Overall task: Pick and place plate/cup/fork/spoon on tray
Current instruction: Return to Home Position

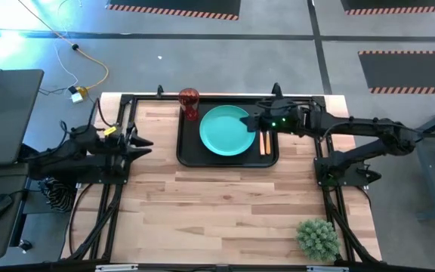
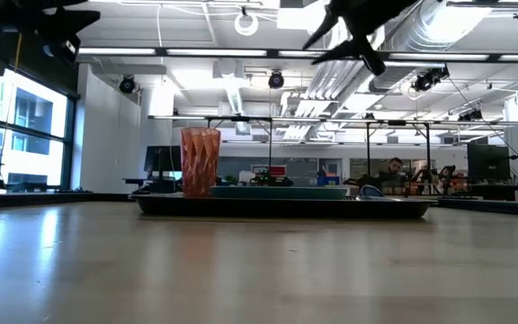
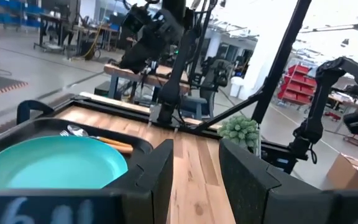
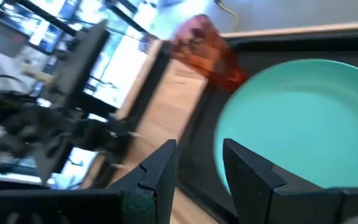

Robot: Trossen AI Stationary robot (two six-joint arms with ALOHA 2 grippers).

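Light wooden plank table (image 1: 225,204): a large black rectangular tray (image 1: 189,149) with a low rim lies at its 12 o'clock edge, holding a round flat teal plate (image 1: 225,130) at centre. Left gripper (image 3: 196,144) waits at the table's 9 o'clock edge, fingers apart and empty; right gripper (image 4: 199,144) hovers over the plate's 2 o'clock rim, fingers likewise apart, gripping nothing. A small translucent red cup (image 1: 189,103) stands upright on the tray at the plate's 11 o'clock, and the wooden-handled metal fork (image 1: 261,143) and matching spoon (image 3: 76,130) lie side by side at its 3 o'clock.
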